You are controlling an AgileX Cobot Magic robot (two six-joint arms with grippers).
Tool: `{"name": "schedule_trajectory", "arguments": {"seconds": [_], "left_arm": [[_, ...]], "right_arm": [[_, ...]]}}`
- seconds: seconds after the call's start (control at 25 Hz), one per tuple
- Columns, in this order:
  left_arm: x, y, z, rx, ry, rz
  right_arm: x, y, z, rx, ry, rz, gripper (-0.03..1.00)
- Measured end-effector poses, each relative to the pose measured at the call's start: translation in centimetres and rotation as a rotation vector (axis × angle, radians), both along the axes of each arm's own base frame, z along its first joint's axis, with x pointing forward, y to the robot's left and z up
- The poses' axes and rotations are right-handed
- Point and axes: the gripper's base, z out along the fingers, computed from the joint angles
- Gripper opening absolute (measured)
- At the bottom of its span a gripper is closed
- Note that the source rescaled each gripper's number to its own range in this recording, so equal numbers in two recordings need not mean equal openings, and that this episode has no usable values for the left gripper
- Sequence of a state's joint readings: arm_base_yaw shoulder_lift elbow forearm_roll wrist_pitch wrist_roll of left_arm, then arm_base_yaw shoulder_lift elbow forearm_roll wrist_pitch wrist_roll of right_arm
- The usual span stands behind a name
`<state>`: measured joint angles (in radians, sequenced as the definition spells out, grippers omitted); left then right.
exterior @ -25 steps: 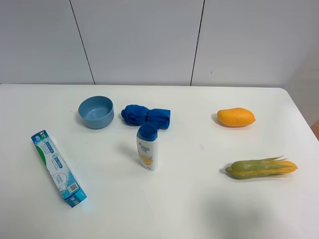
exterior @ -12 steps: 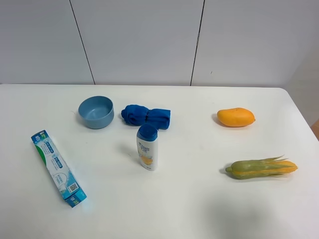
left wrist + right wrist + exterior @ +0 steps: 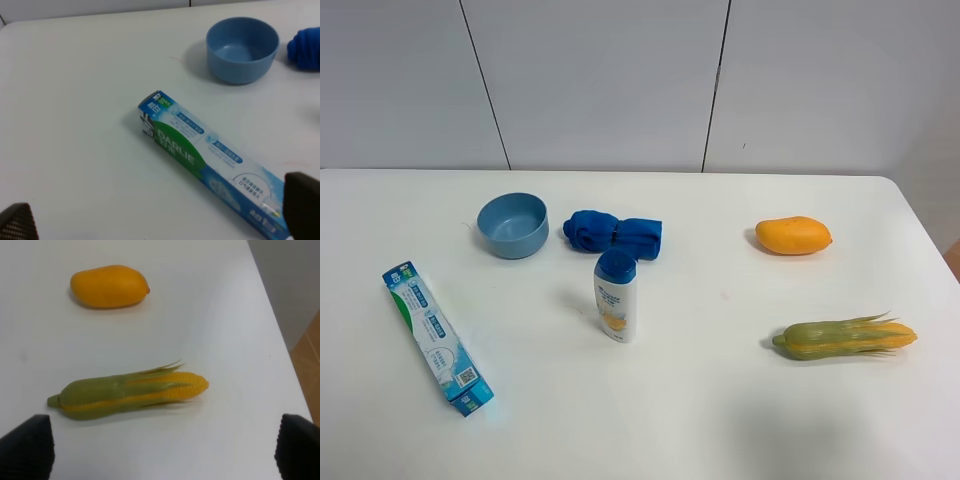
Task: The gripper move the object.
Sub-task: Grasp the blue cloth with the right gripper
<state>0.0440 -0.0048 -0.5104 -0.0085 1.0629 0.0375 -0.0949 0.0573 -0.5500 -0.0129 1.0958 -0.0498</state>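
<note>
No arm shows in the exterior view. A blue and white toothpaste box (image 3: 437, 338) lies at the front left, and it also shows in the left wrist view (image 3: 205, 155). My left gripper (image 3: 160, 220) is open above the table, with the box well below its fingertips (image 3: 302, 207) and ahead of them. An ear of corn with a green husk (image 3: 844, 337) lies at the right, also in the right wrist view (image 3: 127, 395). My right gripper (image 3: 162, 450) is open and empty, with the corn just ahead of it.
A blue bowl (image 3: 512, 224), a rolled blue cloth (image 3: 613, 234) and a white bottle with a blue cap (image 3: 616, 294) stand near the middle. An orange mango (image 3: 793, 235) lies beyond the corn. The table's right edge (image 3: 932, 250) is close to the corn.
</note>
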Motion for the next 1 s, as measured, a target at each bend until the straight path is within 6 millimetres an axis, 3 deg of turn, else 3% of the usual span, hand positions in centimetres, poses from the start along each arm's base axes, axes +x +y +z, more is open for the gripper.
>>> {"name": "schedule_trajectory", "arguments": {"seconds": [0.2,0.36,0.4,0.48,0.68,0.84,1.0], "left_arm": [[0.0,0.0,0.0,0.000,0.000,0.000],[0.0,0.0,0.0,0.000,0.000,0.000],[0.0,0.0,0.0,0.000,0.000,0.000],[0.0,0.0,0.0,0.000,0.000,0.000],[0.0,0.0,0.0,0.000,0.000,0.000],[0.0,0.0,0.0,0.000,0.000,0.000],[0.0,0.0,0.0,0.000,0.000,0.000]], "right_arm": [[1.3,-0.1,5.0,-0.027,0.008,0.016,0.81],[3.4,-0.1,9.0,-0.026,0.011,0.044,0.81],[3.4,-0.1,9.0,-0.026,0.011,0.044,0.81],[5.6,0.2,11.8,-0.002,-0.015,0.086,0.81],[10.3,0.6,14.9,-0.046,0.015,0.224,0.81],[15.2,0.8,15.8,-0.116,0.061,0.368,0.81],[20.6,0.9,15.4,-0.158,0.093,0.491,0.81]]}}
